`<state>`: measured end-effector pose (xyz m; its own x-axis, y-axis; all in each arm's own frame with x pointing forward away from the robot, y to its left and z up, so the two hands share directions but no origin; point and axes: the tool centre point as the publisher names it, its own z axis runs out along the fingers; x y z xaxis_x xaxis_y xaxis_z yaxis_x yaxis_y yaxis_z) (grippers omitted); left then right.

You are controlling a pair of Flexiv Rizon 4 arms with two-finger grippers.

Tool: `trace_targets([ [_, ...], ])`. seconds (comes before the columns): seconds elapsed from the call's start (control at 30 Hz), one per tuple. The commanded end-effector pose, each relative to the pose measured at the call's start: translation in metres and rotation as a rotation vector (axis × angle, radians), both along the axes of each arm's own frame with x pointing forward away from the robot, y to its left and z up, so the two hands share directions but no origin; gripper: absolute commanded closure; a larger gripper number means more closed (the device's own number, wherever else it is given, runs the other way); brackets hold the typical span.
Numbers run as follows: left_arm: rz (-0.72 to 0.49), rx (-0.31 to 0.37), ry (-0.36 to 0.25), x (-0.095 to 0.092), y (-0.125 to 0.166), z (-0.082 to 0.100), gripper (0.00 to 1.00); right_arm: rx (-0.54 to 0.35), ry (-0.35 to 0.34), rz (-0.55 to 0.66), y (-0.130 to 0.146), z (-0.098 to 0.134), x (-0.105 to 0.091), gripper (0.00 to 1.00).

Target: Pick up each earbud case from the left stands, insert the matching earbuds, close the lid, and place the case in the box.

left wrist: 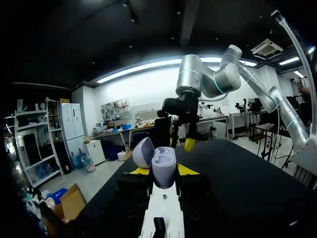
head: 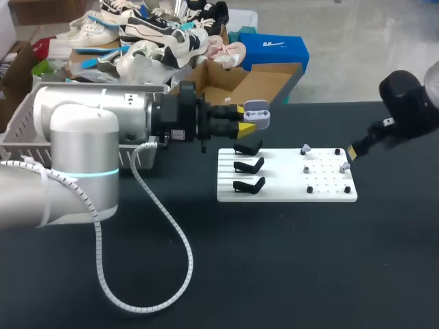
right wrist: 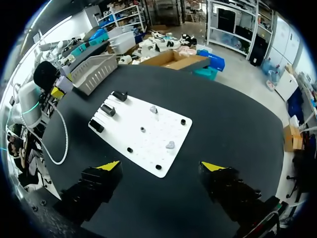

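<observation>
Left end effector [head: 248, 123] grips the open earbud case [head: 258, 108]; right end effector [right wrist: 161, 165] gapes wide. Insertion pressure might twist the case.

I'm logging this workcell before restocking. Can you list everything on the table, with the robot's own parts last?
board: one, white, middle of the table.
stands: three, black, in a column on the board's left part, all empty.
earbuds: two, pale grey, on the board's right part.
pegs: at least three, black, on the board's right part.
case: one, pale lilac, lid open, held above the table behind the board.
basket: one, grey, on the table's far left.
left gripper: one, yellow-tipped, shut on the case.
right gripper: one, yellow-tipped, open, above the board's right end.
</observation>
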<state>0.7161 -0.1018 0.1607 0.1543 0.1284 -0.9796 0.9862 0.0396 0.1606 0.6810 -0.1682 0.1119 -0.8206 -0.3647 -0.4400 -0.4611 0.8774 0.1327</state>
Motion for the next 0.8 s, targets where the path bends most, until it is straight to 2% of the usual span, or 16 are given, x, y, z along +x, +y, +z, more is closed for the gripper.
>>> trace_targets([
  [0.03,0.004,-0.003,-0.002,-0.001,0.000,-0.001,1.00,-0.041,-0.016,-0.015,0.000,-0.012,-0.001,0.00],
  [0.2,0.004,-0.003,-0.002,-0.001,0.000,-0.001,1.00,-0.062,-0.019,0.013,0.001,-0.027,-0.003,0.00],
  [0.3,0.004,-0.003,-0.002,-0.001,0.000,-0.001,1.00,-0.115,-0.021,0.011,0.003,-0.033,-0.004,0.00],
  [0.4,0.004,-0.003,-0.002,-0.001,0.000,-0.001,1.00,-0.129,-0.041,0.028,0.002,-0.037,-0.003,0.00],
  [0.57,0.004,-0.003,-0.002,-0.001,0.000,-0.001,1.00,-0.153,-0.023,0.030,0.003,-0.045,0.006,0.00],
  [0.8,0.004,-0.003,-0.002,-0.001,0.000,-0.001,1.00,-0.251,-0.004,-0.051,0.015,-0.055,0.022,0.00],
])
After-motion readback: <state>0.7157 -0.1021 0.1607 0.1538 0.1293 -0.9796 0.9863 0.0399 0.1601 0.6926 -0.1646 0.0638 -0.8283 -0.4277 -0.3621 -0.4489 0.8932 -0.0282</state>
